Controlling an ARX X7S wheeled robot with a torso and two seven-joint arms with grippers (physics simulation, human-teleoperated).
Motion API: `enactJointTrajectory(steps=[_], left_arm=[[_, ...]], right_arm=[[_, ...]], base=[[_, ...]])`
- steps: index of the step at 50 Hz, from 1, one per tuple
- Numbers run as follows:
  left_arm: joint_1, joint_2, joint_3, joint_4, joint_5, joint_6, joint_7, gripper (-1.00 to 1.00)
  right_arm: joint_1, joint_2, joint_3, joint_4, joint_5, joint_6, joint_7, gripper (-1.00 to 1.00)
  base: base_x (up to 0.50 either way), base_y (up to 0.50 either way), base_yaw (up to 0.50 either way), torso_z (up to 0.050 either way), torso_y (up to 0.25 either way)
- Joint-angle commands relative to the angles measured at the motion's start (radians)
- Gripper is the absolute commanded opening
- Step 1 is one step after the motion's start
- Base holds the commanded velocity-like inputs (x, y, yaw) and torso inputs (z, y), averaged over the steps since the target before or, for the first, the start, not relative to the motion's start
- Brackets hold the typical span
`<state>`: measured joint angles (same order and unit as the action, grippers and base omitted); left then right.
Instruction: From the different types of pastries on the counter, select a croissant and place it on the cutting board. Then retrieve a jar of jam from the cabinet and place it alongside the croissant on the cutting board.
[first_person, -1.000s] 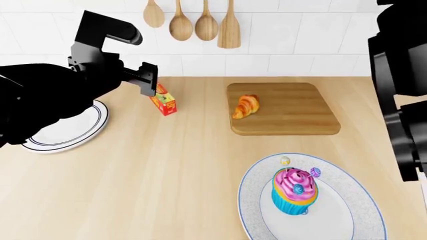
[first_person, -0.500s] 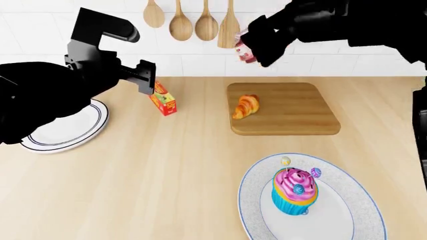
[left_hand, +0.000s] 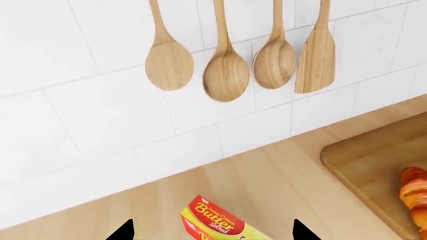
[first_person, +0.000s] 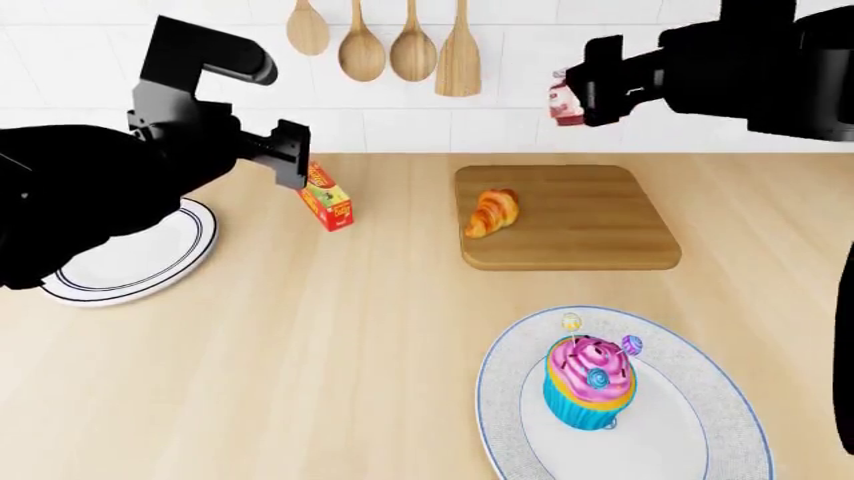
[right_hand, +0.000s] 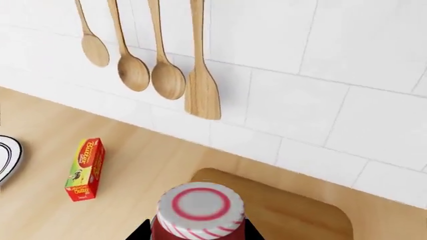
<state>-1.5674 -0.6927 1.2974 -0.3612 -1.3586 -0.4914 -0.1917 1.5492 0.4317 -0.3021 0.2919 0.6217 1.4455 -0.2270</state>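
Nearest to me in the head view, the cupcake (first_person: 589, 382), blue-cased with glossy pink-purple swirled frosting, is sitting on a round white blue-rimmed plate (first_person: 721, 440) on the counter (first_person: 334, 350), a broad light beige wood-grain surface. A second plate (first_person: 160, 262), white with a thin black rim line, is lying at the left, partly under my left arm. Farther back, the cutting board (first_person: 587, 225), a thick mid-brown wooden slab with rounded corners, is carrying the croissant (first_person: 491, 213), a small golden-brown crescent with ridged layers, near its left edge. I am holding the left gripper (first_person: 290, 155) above the red and yellow butter box (first_person: 327, 202); its fingertips are standing apart on either side of the box without touching it. I am holding the right gripper (first_person: 583, 92) in the air above the board's far edge, clamped on the jar of jam (first_person: 561, 100): squat glass, dark red contents, and a pale round lid with a red ring, as the right wrist view is showing. Four smooth wooden utensils (first_person: 387, 45) are hanging on the white tiled wall (first_person: 641, 130) behind.
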Motion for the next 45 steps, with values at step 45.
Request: enactJointTrajectory(steps=[45], left_arm=[[0.025, 0.008, -0.009, 0.015, -0.002, 0.001, -0.013, 1.00]], right_arm=[[-0.538, 0.048, 0.379, -0.611, 0.139, -0.100, 0.244, -1.00]], base=[[0.00, 0.00, 0.00, 0.000, 0.000]])
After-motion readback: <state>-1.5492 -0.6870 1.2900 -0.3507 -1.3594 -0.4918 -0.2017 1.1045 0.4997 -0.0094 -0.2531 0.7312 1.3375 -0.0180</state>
